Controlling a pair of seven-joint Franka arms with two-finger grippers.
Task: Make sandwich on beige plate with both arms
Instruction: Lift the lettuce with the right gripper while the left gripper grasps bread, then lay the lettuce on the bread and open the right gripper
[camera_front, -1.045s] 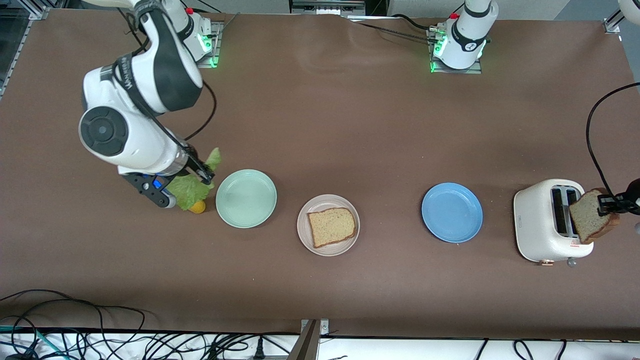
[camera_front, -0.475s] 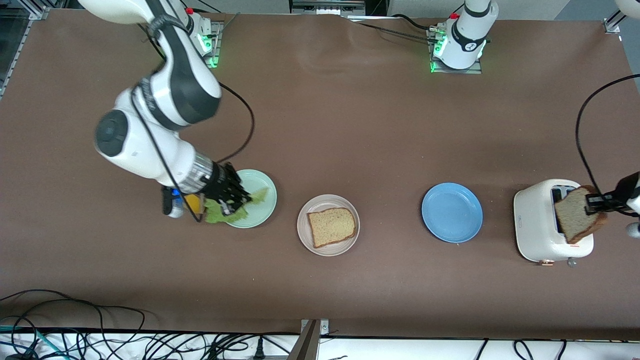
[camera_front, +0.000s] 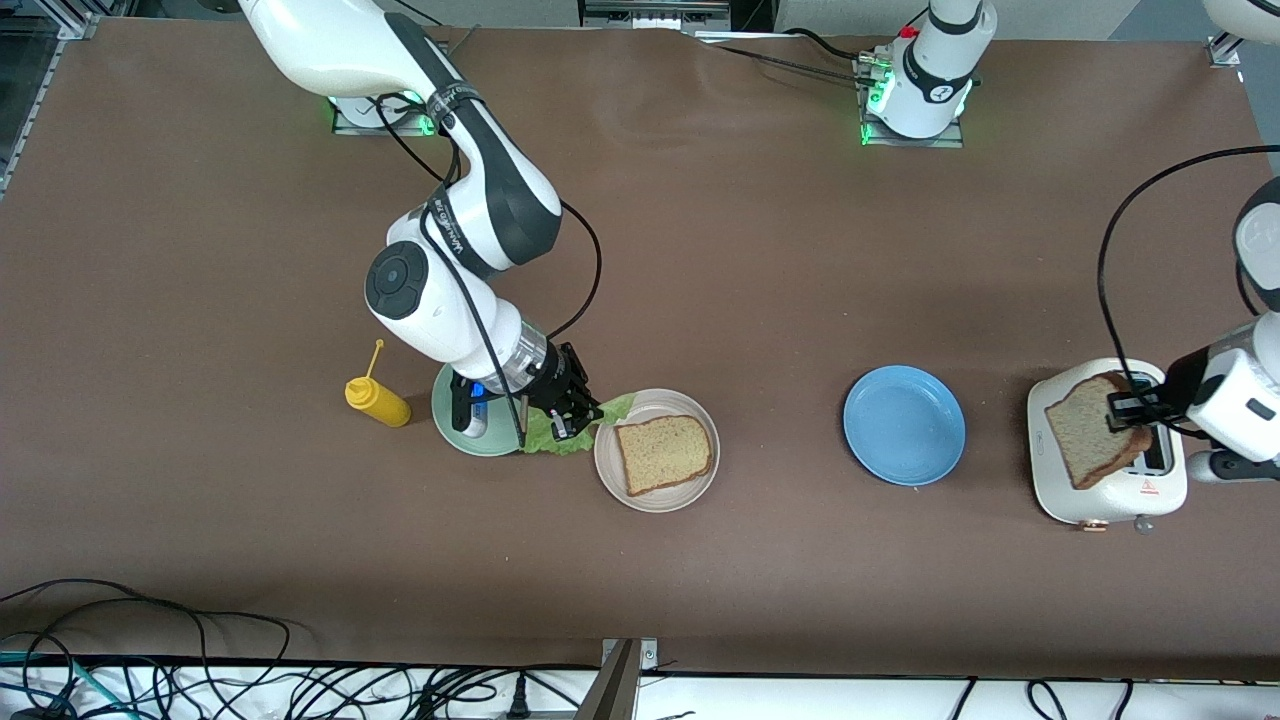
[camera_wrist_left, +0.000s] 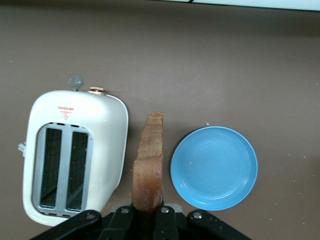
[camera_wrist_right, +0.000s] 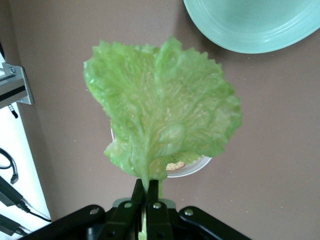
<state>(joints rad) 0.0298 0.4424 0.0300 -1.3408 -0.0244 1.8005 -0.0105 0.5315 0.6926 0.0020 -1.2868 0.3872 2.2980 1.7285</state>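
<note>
The beige plate (camera_front: 690, 490) carries one brown bread slice (camera_front: 663, 454). My right gripper (camera_front: 565, 420) is shut on the stem of a ruffled green lettuce leaf (camera_front: 575, 437). It hangs over the gap between the mint-green plate and the beige plate's rim. In the right wrist view the lettuce leaf (camera_wrist_right: 160, 115) spreads out from the right gripper (camera_wrist_right: 147, 187) and hides most of the beige plate (camera_wrist_right: 192, 169). My left gripper (camera_front: 1125, 408) is shut on a second bread slice (camera_front: 1085, 440) over the toaster. In the left wrist view that bread slice (camera_wrist_left: 149, 160) stands edge-on in the left gripper (camera_wrist_left: 145, 212).
A white two-slot toaster (camera_front: 1100, 490) stands at the left arm's end of the table, with a blue plate (camera_front: 904, 425) between it and the beige plate. The mint-green plate (camera_front: 445, 415) lies partly under my right arm. A yellow mustard bottle (camera_front: 377, 400) lies beside it.
My right arm has carried the lettuce from beside the mustard bottle, across the mint-green plate, to the beige plate's edge. My left gripper has moved the bread across the toaster toward the blue plate.
</note>
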